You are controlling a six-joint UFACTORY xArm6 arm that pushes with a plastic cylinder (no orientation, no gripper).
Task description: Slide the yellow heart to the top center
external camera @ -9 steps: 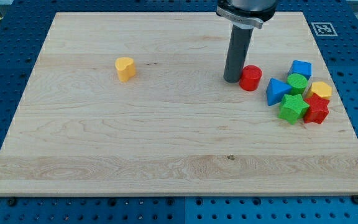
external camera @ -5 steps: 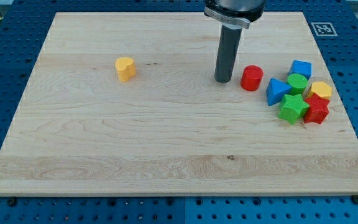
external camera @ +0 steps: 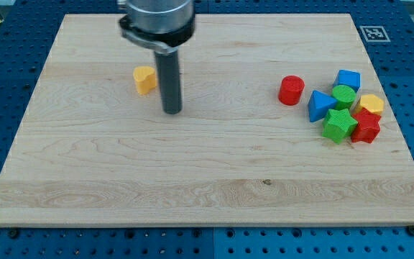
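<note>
The yellow heart (external camera: 144,79) lies on the wooden board (external camera: 207,173) in the upper left part. My tip (external camera: 172,111) rests on the board just to the right of and slightly below the heart, a short gap apart from it. The rod rises straight up from the tip to the arm's dark collar near the view's top.
A red cylinder (external camera: 290,91) stands right of centre. Further right a cluster holds a blue triangular block (external camera: 320,105), a blue block (external camera: 348,78), a green block (external camera: 343,95), a green star (external camera: 338,124), a yellow block (external camera: 370,105) and a red star (external camera: 366,127).
My tip has slid far to the left, from beside the red cylinder to just right of the yellow heart. No block has moved.
</note>
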